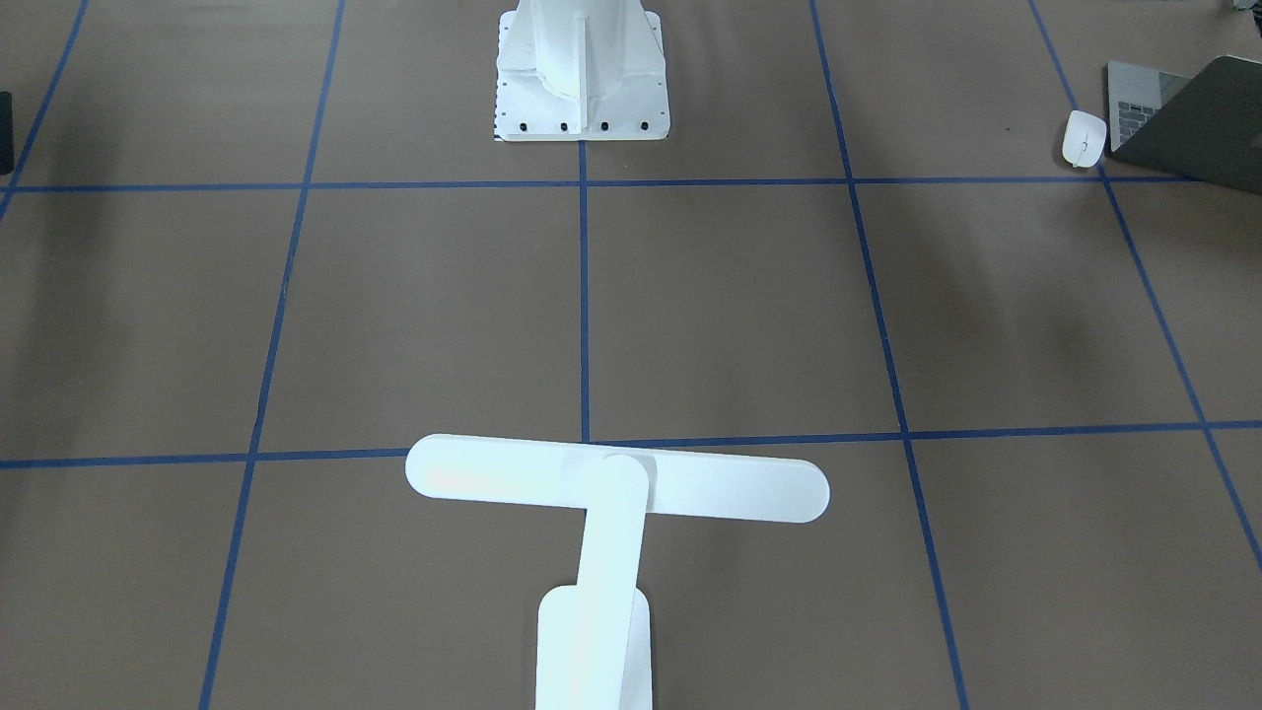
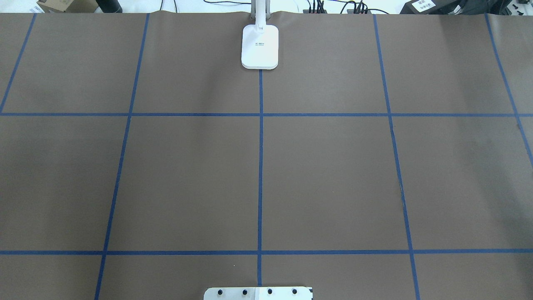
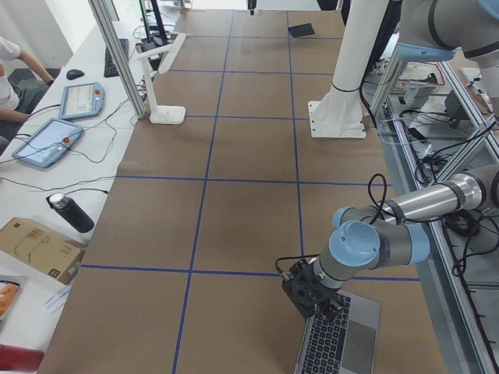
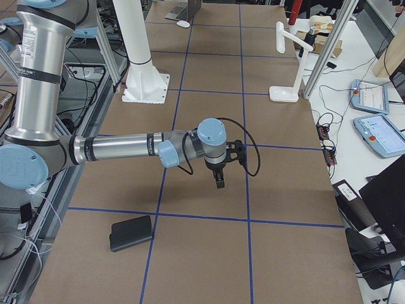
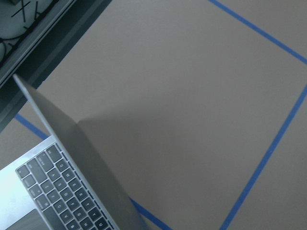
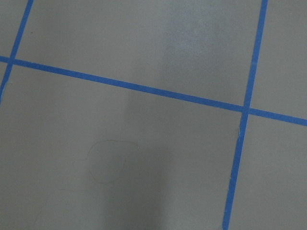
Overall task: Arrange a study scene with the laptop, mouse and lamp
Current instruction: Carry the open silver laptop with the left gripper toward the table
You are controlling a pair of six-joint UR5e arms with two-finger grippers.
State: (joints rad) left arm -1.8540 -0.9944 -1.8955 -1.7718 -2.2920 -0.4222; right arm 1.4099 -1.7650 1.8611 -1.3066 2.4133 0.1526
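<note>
The left gripper (image 3: 313,295) is released. It is over the laptop (image 3: 340,344), and whether there is contact there is unclear. The laptop lies partly open at the table's (image 2: 333,175) corner on the robot's left, close to the robot-side edge and its metal rail. The mouse (image 1: 1084,138) rests just beside it, toward the table's middle. The right gripper (image 4: 218,181) hangs above brown paper near a blue tape crossing, and its jaws are likewise open. A small black object (image 4: 131,233) lies well apart from it. The lamp (image 1: 616,479) stands at the operators' edge on the centre line, opposite the white pedestal (image 1: 582,74), its bar head reaching inward over the paper.
</note>
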